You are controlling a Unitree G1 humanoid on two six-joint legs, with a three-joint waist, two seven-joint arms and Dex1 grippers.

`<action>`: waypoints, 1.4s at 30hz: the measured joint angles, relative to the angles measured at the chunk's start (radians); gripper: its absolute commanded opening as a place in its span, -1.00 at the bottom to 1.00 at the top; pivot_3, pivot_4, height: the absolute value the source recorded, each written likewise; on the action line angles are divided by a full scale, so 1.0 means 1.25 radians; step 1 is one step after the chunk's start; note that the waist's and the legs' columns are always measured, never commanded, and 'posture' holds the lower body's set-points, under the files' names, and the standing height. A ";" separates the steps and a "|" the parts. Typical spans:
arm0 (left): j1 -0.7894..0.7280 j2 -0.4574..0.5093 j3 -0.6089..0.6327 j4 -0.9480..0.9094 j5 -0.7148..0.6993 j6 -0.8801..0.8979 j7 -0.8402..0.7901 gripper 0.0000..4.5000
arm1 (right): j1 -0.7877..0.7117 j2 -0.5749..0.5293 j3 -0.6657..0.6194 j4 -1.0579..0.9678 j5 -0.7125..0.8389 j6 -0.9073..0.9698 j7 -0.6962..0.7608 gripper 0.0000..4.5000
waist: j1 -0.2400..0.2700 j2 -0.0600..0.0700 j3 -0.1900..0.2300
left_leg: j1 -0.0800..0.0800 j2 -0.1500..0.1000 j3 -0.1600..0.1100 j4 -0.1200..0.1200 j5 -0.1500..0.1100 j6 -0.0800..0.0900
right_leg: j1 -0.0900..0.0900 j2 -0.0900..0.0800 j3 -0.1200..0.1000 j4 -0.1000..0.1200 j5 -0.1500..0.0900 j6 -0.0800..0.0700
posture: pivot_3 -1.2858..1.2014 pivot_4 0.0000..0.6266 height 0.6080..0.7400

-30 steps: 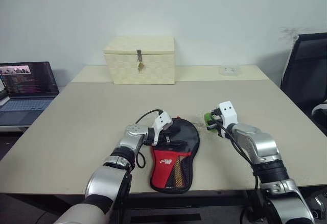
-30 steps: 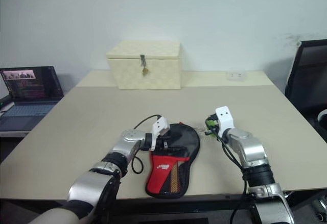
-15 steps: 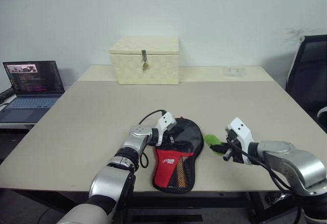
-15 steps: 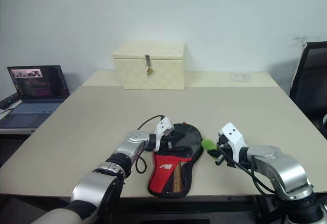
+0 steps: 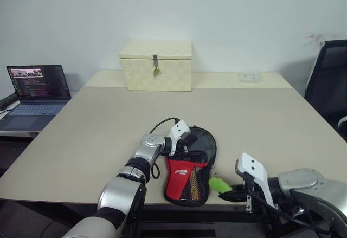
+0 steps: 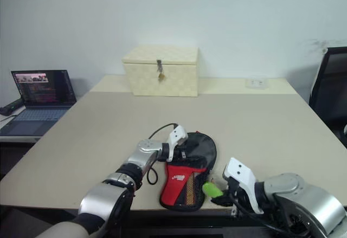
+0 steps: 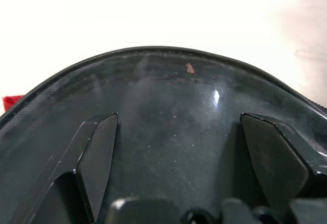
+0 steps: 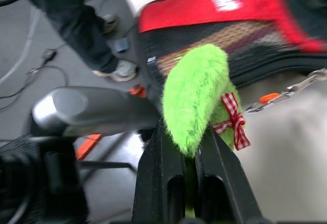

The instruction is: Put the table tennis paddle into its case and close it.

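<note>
The case (image 5: 190, 165) lies flat near the table's front edge. It is black, with a red and mesh panel towards me and its round end away from me. My left gripper (image 5: 186, 139) is open, and its fingers (image 7: 99, 157) rest on the black round end of the case (image 7: 168, 96). My right gripper (image 8: 185, 137) is shut on the fuzzy green zip tag (image 8: 196, 89). It holds the tag (image 5: 218, 184) just right of the case's narrow end, at the table edge. The table tennis paddle is hidden.
A cream checkered box (image 5: 156, 64) with a metal latch stands at the back of the table (image 5: 97, 124). A small white object (image 5: 249, 76) lies at the back right. An open laptop (image 5: 33, 89) sits on a side surface to the left. A black chair (image 5: 328, 81) is on the right.
My right gripper has drawn the green tag back along the case's right side, from beside the round end to the narrow end at the table edge. The left gripper has stayed put.
</note>
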 measured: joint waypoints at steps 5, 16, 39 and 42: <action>-0.006 -0.011 0.000 0.005 0.001 0.001 0.025 0.86 | 0.042 0.003 -0.005 -0.039 0.041 0.010 -0.010 -0.98 | 0.001 0.000 0.000 | 0.000 0.000 0.000 0.000 0.000 0.000 | 0.000 0.000 0.000 -0.001 0.000 0.001 | 0.03 -0.52 1.00; -0.040 -0.057 -0.013 0.039 0.020 0.005 0.098 0.86 | 0.109 0.062 -0.032 -0.141 0.200 0.080 -0.139 -0.98 | 0.001 -0.001 0.000 | 0.000 0.000 0.000 0.000 0.000 0.000 | 0.001 -0.001 0.000 -0.002 0.001 0.002 | 0.03 -0.52 1.00; -0.006 0.003 0.029 0.025 -0.016 -0.016 0.092 0.86 | -0.102 0.049 -0.131 0.082 0.349 0.053 -0.255 0.90 | -0.012 -0.001 0.000 | 0.001 0.001 0.002 -0.001 0.000 0.000 | 0.000 0.000 0.002 -0.003 0.001 0.003 | 0.03 -0.52 1.00; 0.032 0.057 0.054 -0.015 -0.049 -0.012 0.044 0.86 | -0.182 0.066 -0.121 0.207 0.296 0.020 -0.247 0.90 | -0.015 -0.001 0.000 | 0.000 0.001 0.003 -0.001 0.000 0.001 | -0.001 0.000 0.002 -0.003 0.001 0.003 | 0.03 -0.52 1.00</action>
